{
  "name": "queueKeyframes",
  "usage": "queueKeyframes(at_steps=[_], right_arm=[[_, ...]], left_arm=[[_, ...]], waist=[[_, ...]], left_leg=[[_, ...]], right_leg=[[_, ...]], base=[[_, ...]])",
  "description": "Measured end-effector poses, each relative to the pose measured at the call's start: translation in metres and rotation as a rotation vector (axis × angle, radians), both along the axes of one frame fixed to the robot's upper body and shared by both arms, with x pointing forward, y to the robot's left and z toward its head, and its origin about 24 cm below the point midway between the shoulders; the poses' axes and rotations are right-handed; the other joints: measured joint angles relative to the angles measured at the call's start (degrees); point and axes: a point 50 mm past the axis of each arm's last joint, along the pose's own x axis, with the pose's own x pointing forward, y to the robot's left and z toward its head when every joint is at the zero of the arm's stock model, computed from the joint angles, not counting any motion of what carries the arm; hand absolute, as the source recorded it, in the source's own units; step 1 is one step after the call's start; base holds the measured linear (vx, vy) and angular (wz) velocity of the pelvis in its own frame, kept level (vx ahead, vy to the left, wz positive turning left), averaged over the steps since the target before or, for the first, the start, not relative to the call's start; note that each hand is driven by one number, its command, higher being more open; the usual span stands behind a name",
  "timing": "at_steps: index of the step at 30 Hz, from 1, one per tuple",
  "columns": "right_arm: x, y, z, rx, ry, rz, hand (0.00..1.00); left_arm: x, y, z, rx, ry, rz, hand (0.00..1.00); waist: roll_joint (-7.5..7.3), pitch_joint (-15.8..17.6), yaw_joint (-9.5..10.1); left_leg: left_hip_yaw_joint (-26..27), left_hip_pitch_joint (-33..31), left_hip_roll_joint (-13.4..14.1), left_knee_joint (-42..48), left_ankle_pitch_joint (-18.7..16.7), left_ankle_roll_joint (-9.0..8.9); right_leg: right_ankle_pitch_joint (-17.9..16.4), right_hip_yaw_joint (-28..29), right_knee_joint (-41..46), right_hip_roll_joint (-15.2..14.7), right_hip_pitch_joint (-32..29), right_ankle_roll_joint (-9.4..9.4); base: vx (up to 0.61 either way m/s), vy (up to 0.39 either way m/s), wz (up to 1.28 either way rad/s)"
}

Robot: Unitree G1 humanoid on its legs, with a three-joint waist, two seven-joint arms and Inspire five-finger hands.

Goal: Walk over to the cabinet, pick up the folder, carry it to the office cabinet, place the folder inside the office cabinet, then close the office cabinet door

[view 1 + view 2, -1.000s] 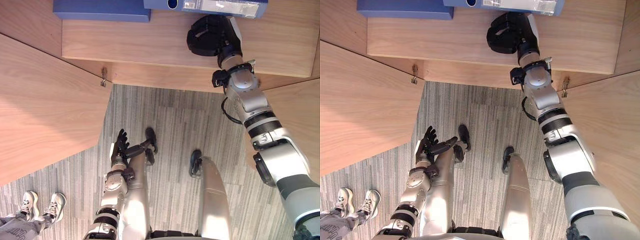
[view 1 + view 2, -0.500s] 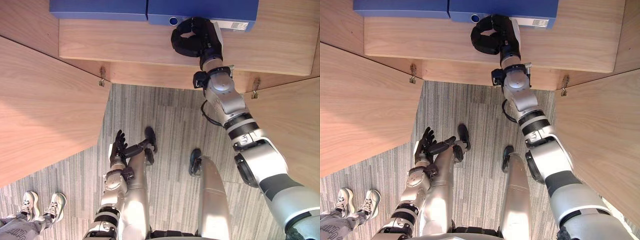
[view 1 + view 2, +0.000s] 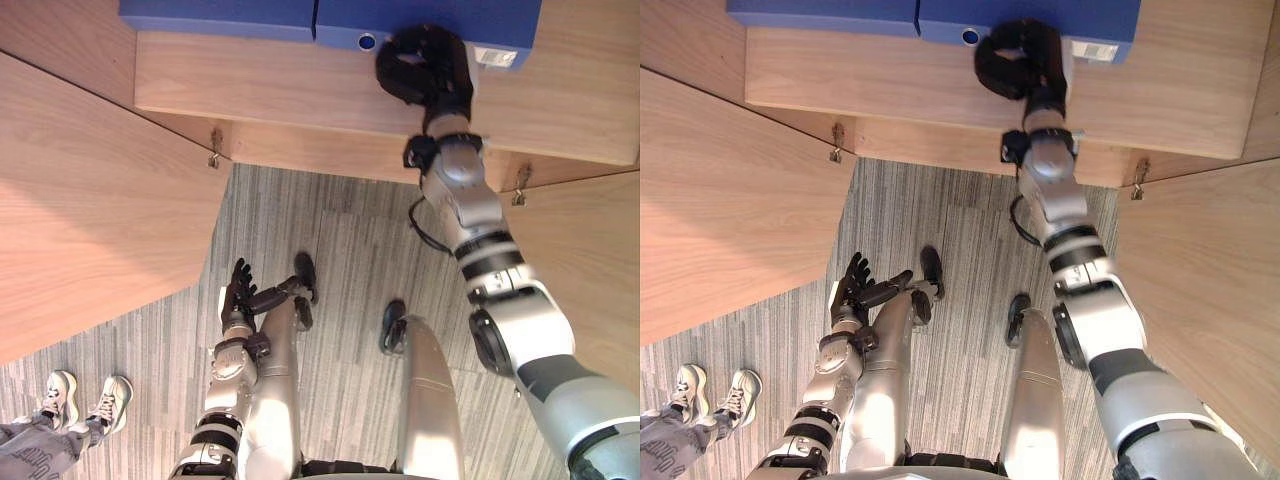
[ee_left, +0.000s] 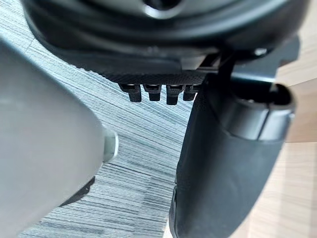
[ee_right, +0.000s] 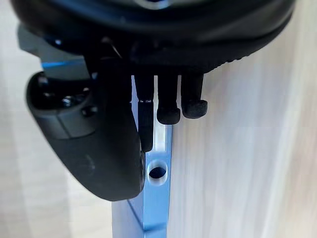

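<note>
**Folder on shelf, withdrawal pending**

My right hand (image 3: 425,65) is curled against the spine of the folder (image 3: 345,18), which lies flat toward the back of the cabinet shelf (image 3: 280,85). My left hand (image 3: 238,292) hangs slack, well below the shelf. Next, I judge: withdraw, swing the door (image 3: 90,200) shut

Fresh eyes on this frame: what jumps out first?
The right hand, stretched out to the cabinet shelf, curled against the spine of a blue folder that sits next to a second folder. After that, the left hand hanging open low by the robot's side, and a person's shoes on the carpet at lower left.
</note>
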Motion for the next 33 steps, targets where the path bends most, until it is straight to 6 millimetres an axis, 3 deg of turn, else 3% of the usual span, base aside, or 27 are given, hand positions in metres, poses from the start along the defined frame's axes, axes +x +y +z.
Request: queueKeyframes(at_steps=[3,7,8,10,11,14,16,17,19,22,25,27,33], right_arm=[[-0.029,-0.009,-0.036,-0.029,0.006,-0.017,0.00],[-0.068,0.001,-0.104,0.018,0.128,0.044,0.00],[-0.086,0.006,-0.138,0.040,0.228,0.080,0.00],[-0.107,0.013,-0.172,0.051,0.342,0.117,0.00],[-0.125,0.016,-0.198,0.027,0.438,0.142,0.00],[-0.149,0.012,-0.240,0.000,0.608,0.130,0.00],[-0.180,0.003,-0.285,0.003,0.815,0.078,0.00],[-0.189,0.000,-0.294,0.017,0.861,0.059,1.00],[-0.222,-0.013,-0.325,0.089,1.026,-0.035,1.00],[-0.255,-0.031,-0.346,0.165,1.163,-0.167,1.00],[-0.273,-0.043,-0.352,0.237,1.195,-0.263,1.00],[-0.279,-0.048,-0.353,0.286,1.197,-0.311,1.00],[-0.288,-0.068,-0.350,0.451,1.139,-0.475,1.00]], left_arm=[[-0.008,0.001,-0.007,-0.003,0.028,0.004,1.00],[-0.026,0.001,-0.024,-0.006,0.106,0.003,1.00],[-0.037,0.003,-0.035,0.002,0.158,-0.005,1.00],[-0.049,0.005,-0.049,0.021,0.238,-0.027,1.00],[-0.060,0.007,-0.062,0.041,0.315,-0.050,1.00],[-0.078,0.011,-0.078,0.067,0.419,-0.071,1.00],[-0.100,0.018,-0.089,0.104,0.504,-0.087,1.00],[-0.104,0.020,-0.091,0.115,0.522,-0.091,1.00],[-0.119,0.028,-0.097,0.133,0.572,-0.086,1.00],[-0.126,0.030,-0.100,0.146,0.604,-0.095,1.00],[-0.132,0.029,-0.103,0.153,0.632,-0.112,1.00],[-0.138,0.029,-0.105,0.148,0.646,-0.114,1.00],[-0.160,0.025,-0.114,0.119,0.719,-0.120,1.00]], waist=[[-0.09,-0.03,-0.89],[-1.47,-0.83,-2.25],[-2.66,-2.39,-2.75],[-3.70,-4.89,-3.13],[-4.30,-6.65,-3.49],[-5.13,-8.69,-4.92],[-5.66,-11.91,-5.44],[-5.66,-12.60,-5.72],[-5.47,-15.29,-6.36],[-4.94,-16.68,-7.50],[-4.84,-17.81,-8.45],[-4.85,-18.18,-9.13],[-4.19,-19.05,-10.37]], left_leg=[[0.31,5.08,-0.26,-2.20,-0.01,-0.02],[1.98,14.98,-0.25,-7.38,0.29,-0.51],[2.61,18.72,-0.23,-10.19,0.69,-1.09],[3.36,21.72,-0.20,-13.51,1.44,-1.55],[4.11,24.68,-0.21,-17.06,2.58,-1.77],[5.49,29.78,-1.13,-23.28,4.82,-1.76],[7.98,35.08,-2.06,-30.13,7.29,-1.63],[8.34,36.49,-2.40,-32.00,8.03,-1.72],[10.46,41.72,-3.39,-39.33,11.06,-1.88],[12.25,45.83,-3.81,-43.38,12.74,-2.06],[14.62,47.30,-3.81,-43.65,12.56,-2.27],[16.90,48.81,-3.56,-43.66,11.82,-3.23],[23.06,52.69,-3.61,-43.66,9.77,-3.50]], right_leg=[[0.54,-0.30,-2.87,0.00,5.28,0.18],[2.55,0.19,-9.24,0.60,14.53,0.69],[3.74,0.35,-12.65,1.03,17.98,0.75],[5.43,0.89,-16.82,1.74,20.88,0.76],[7.63,1.48,-21.39,2.44,23.68,0.83],[10.85,2.26,-27.95,2.65,28.29,1.41],[13.82,3.84,-33.66,2.71,31.79,1.70],[14.50,4.24,-34.96,2.72,32.70,1.75],[16.31,5.77,-38.53,2.90,35.25,1.86],[17.67,7.84,-40.73,3.22,37.25,2.01],[18.51,10.15,-42.08,3.54,37.66,1.93],[18.96,12.60,-42.20,4.02,37.79,1.77],[19.45,20.44,-42.37,4.94,37.66,0.91]], base=[[0.01,-0.005,-0.02],[0.03,-0.001,-0.20],[0.05,0.004,-0.23],[0.10,0.018,-0.30],[0.13,0.033,-0.34],[0.07,0.042,-0.24],[0.05,0.046,-0.40],[0.04,0.043,-0.37],[0.01,0.050,-0.41],[-0.05,0.055,-0.41],[-0.09,0.040,-0.46],[-0.10,0.026,-0.65],[-0.04,0.014,-0.63]])
